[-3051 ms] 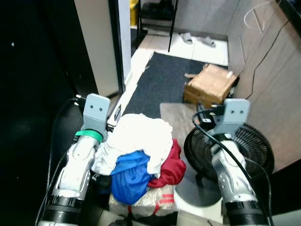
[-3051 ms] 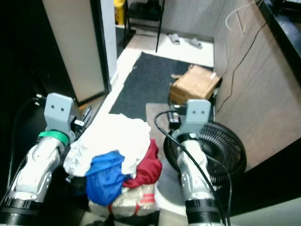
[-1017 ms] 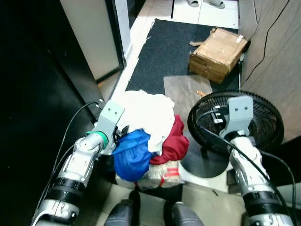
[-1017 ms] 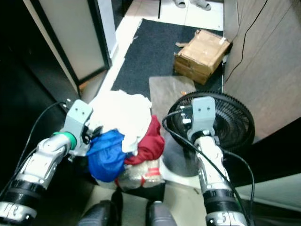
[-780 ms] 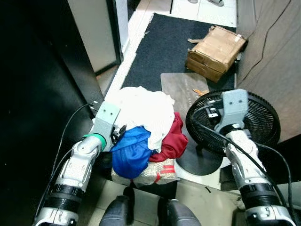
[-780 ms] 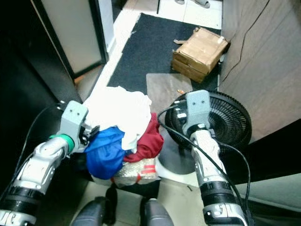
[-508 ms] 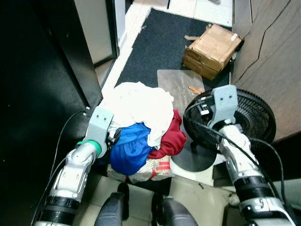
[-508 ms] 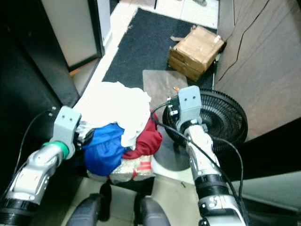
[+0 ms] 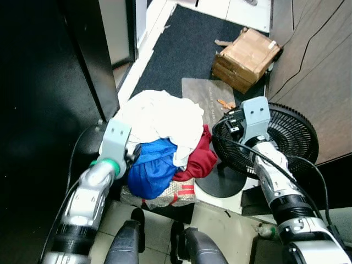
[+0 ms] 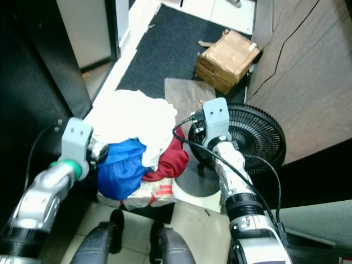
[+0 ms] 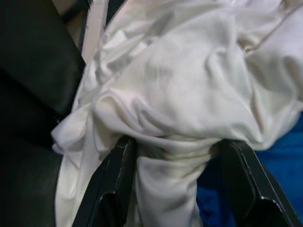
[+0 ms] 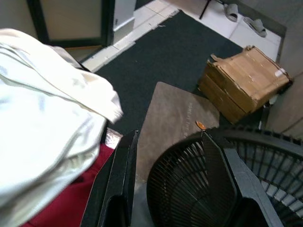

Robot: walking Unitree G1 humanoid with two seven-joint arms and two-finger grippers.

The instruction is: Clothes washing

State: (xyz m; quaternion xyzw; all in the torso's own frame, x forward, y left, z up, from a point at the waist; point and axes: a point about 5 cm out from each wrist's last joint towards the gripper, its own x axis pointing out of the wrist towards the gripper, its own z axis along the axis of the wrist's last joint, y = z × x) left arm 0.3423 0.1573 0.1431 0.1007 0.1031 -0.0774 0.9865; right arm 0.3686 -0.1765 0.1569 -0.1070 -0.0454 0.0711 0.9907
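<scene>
A heap of laundry sits on a silvery mesh bag (image 9: 177, 192) on the floor before me: a white cloth (image 9: 162, 116) on top, a blue one (image 9: 149, 171) at the front, a red one (image 9: 199, 157) on the right. My left gripper (image 11: 177, 142) is pressed into the heap's left side, open, with bunched white cloth (image 11: 189, 90) lying between its black fingers (image 11: 118, 165). My right gripper (image 12: 170, 137) hovers open at the heap's right side, above the fan's rim, with nothing between its fingers.
A black floor fan (image 9: 289, 144) lies right beside my right arm. A cardboard box (image 9: 245, 52) sits on a dark mat (image 9: 176, 49) ahead. A black panel (image 9: 49, 82) closes the left side and a wooden wall (image 9: 324, 66) the right. My feet (image 9: 126, 247) stand just behind the heap.
The view has tilted down and pulled back, so my feet now show. Both arms have stayed at the sides of the heap, and the left wrist has come down against it.
</scene>
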